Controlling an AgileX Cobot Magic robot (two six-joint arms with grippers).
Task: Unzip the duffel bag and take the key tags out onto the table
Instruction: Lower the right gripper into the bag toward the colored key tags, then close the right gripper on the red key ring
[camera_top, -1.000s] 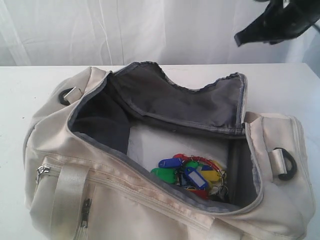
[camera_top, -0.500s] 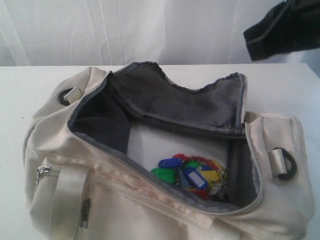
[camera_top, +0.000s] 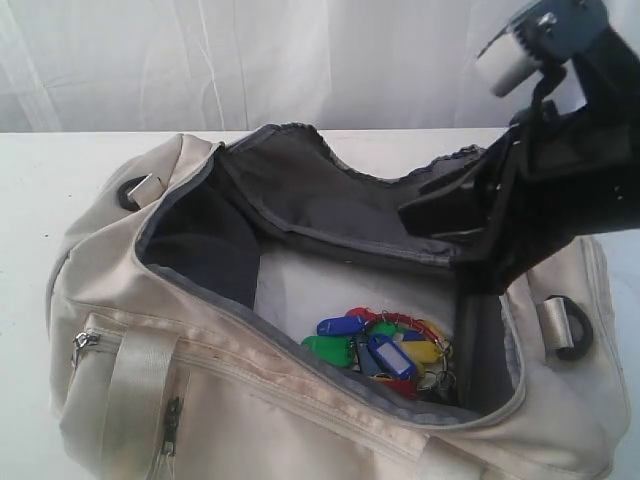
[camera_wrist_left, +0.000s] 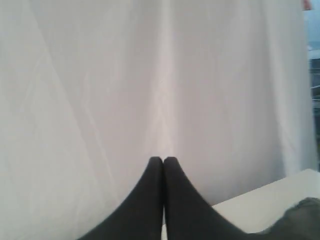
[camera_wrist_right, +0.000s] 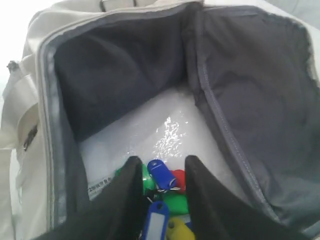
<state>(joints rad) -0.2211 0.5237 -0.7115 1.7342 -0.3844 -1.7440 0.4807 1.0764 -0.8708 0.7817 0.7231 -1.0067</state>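
The cream duffel bag (camera_top: 250, 400) lies unzipped on the white table (camera_top: 40, 180), with its dark grey top flap (camera_top: 350, 205) folded back. The key tags (camera_top: 385, 350), green, blue, red and yellow, lie in a bunch on the bag's pale floor near its right end. My right gripper (camera_top: 425, 225) hangs open over the bag's mouth at that end, above the tags. In the right wrist view its two black fingers (camera_wrist_right: 127, 190) frame the key tags (camera_wrist_right: 160, 172) without touching them. My left gripper (camera_wrist_left: 163, 160) is shut on nothing and faces the curtain, outside the exterior view.
A white curtain (camera_top: 250, 60) hangs behind the table. The black-and-silver D-ring (camera_top: 572, 330) sits on the bag's right end, just beside my right arm. The bag's walls (camera_wrist_right: 55, 125) and flap (camera_wrist_right: 260, 100) close in around the tags. A table corner (camera_wrist_left: 270, 197) shows in the left wrist view.
My right arm has dropped from the upper right corner down to the bag's open mouth, now covering the flap's right end. The bag and the tags have not moved.
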